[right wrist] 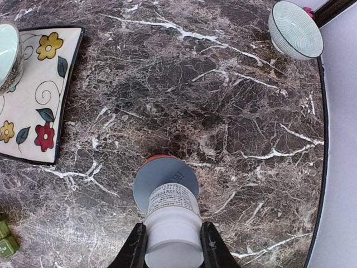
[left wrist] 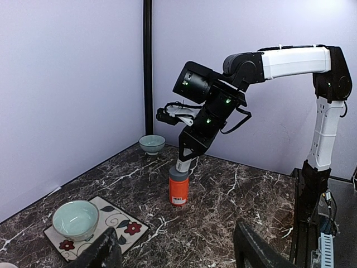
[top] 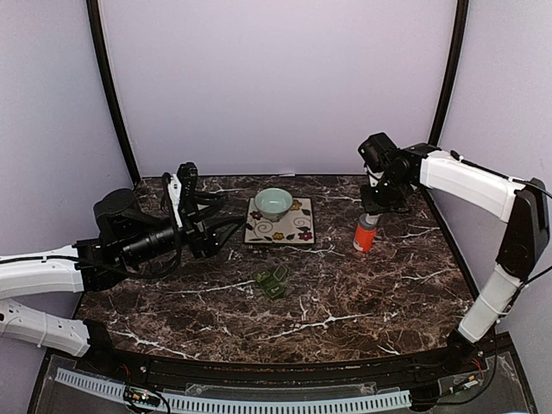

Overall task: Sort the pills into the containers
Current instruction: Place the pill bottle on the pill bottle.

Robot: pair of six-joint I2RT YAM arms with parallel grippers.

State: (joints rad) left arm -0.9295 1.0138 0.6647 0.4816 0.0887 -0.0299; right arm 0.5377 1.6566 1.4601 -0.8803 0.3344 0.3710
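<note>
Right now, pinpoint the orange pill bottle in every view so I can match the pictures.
Top external: orange pill bottle right of centre.
Left wrist: centre, standing upright.
Right wrist: bottom centre, seen from above.
Shared landmark: the floral tile, left of the bottle in all three views.

Pale green bowl [top: 273, 203] was seen on a floral tile [top: 297, 229]. A second bowl [right wrist: 295, 29] was noted near the marble table's [top: 362, 293] corner.
</note>
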